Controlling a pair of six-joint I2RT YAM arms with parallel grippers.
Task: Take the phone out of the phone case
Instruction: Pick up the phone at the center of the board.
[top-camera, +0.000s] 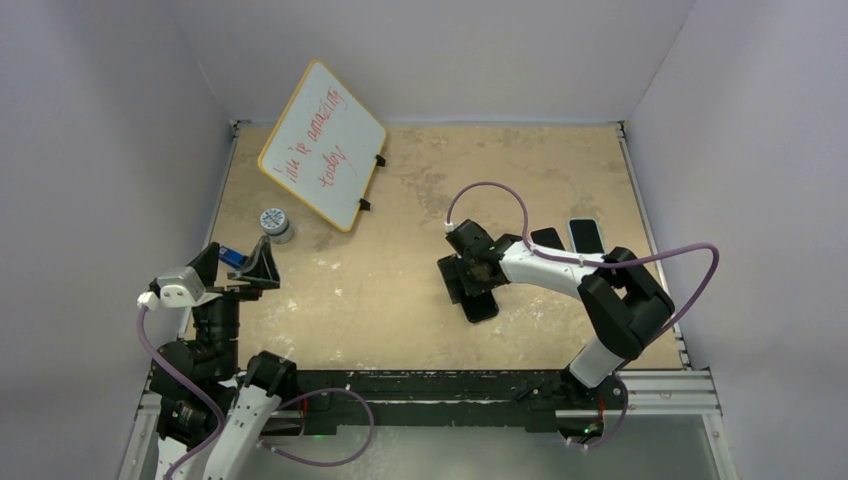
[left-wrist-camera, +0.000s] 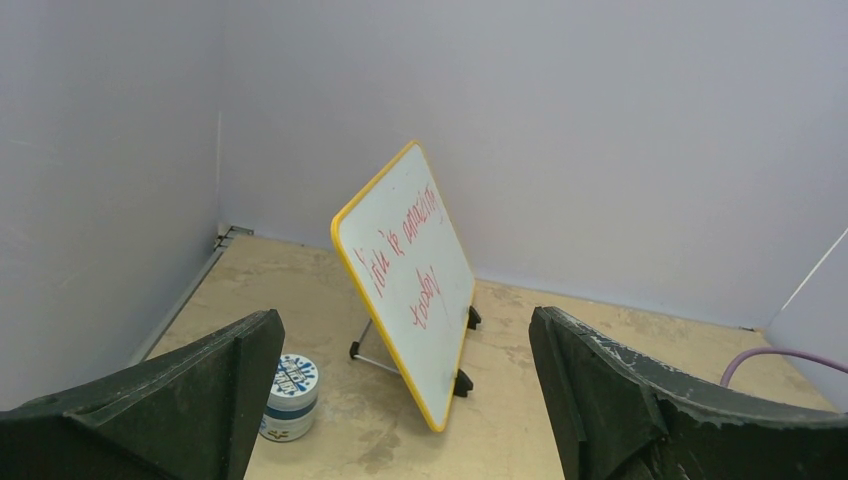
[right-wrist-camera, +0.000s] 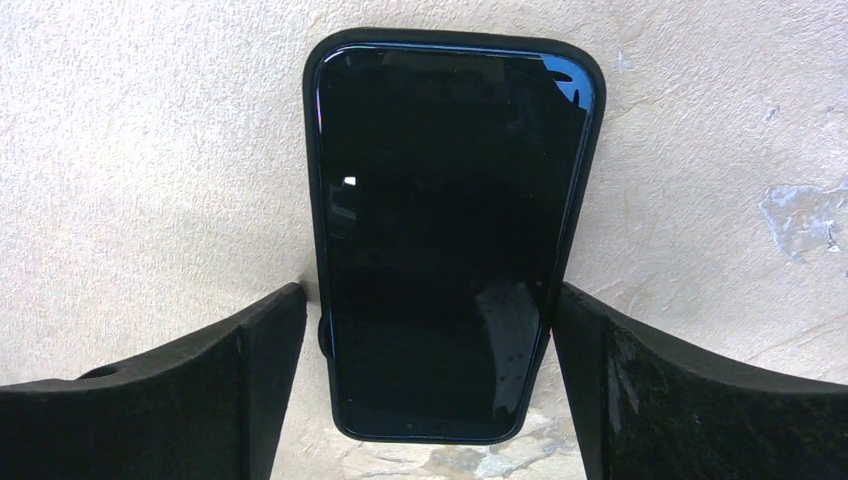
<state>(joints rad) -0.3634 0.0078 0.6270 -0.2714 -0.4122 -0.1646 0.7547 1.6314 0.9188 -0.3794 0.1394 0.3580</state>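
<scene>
While straddling the phone (right-wrist-camera: 450, 220) with right gripper (right-wrist-camera: 425, 330) spread wide
Lies lengthwise between fingers (right-wrist-camera: 200, 390), snug in phone case (right-wrist-camera: 311, 180), nowhere near open left gripper (left-wrist-camera: 405, 400).

Plenty of bare table (top-camera: 380, 300) mid-scene, easy to pass through. The far left is more cluttered: a tilted whiteboard (top-camera: 322, 145) with a small tin (top-camera: 275, 222) just beside it. The right gripper (right-wrist-camera: 425, 305) straddles the cased phone (right-wrist-camera: 450, 200), barely any gap on either side. Two dark slabs (top-camera: 585, 235) lie just behind that arm.
</scene>
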